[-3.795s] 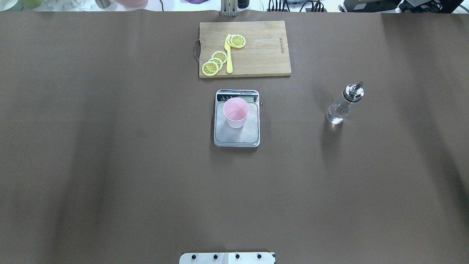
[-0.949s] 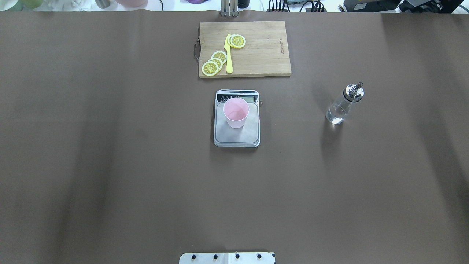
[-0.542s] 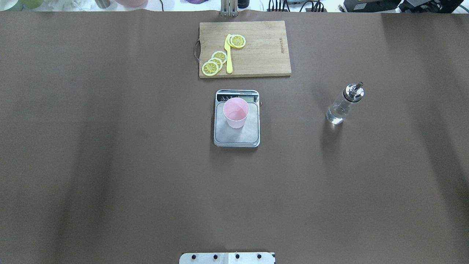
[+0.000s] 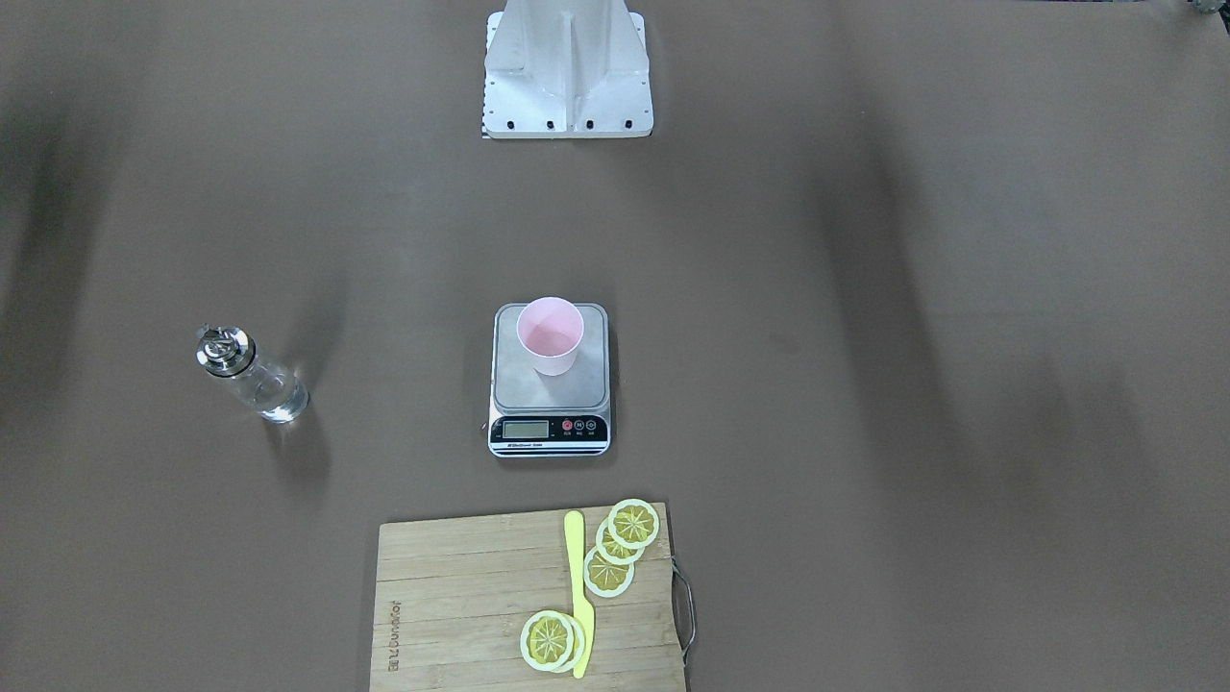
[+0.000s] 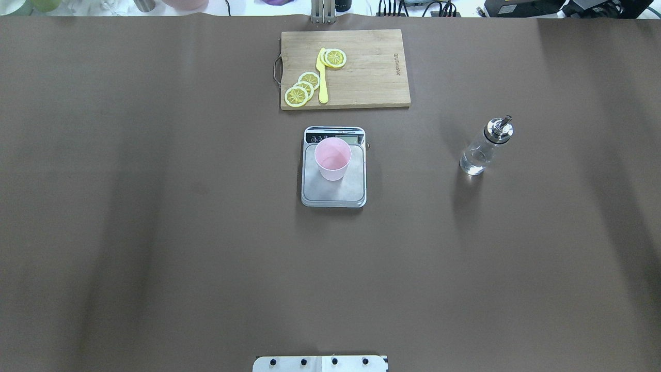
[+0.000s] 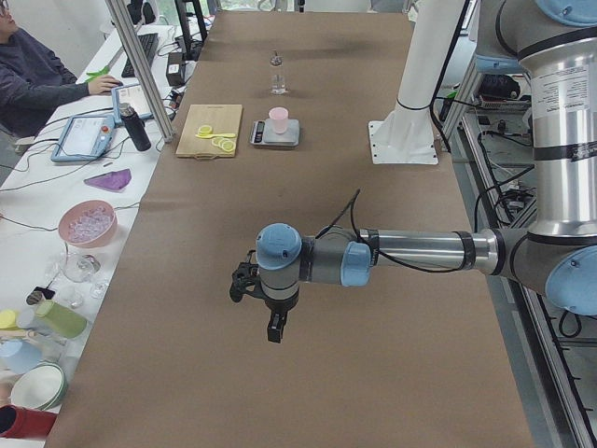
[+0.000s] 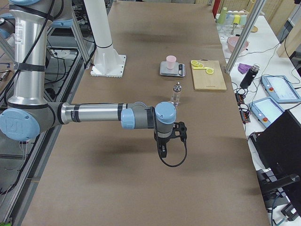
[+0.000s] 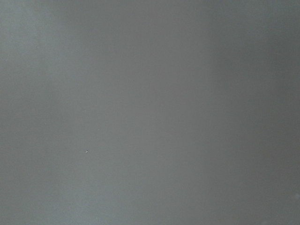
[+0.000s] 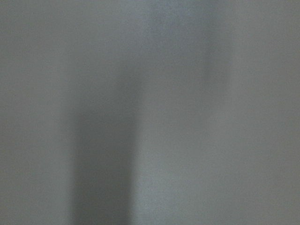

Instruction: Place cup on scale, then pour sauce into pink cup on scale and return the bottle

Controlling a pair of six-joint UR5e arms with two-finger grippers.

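Cup (image 5: 332, 157) upright on scale (image 5: 333, 195), ready for pouring; bottle (image 5: 480, 152) stands free at its 3 o'clock; left pincer (image 6: 272, 327), right pincer (image 7: 162, 151) well apart; clenched or released, cannot tell.

Your side views: left arm (image 6: 420, 250) extended level, mid-frame, left gripper (image 6: 272, 329) pointing down. Right arm (image 7: 94, 113) likewise, right gripper (image 7: 162, 149) down. Jaw gaps unreadable.

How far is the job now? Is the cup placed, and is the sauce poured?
Done: the cup stands upright on the scale. In hand: nothing; the left gripper and the right gripper hang over the table, far from both. The bottle stands alone, upright. Whether anything was poured cannot be seen, so the pour may be left.
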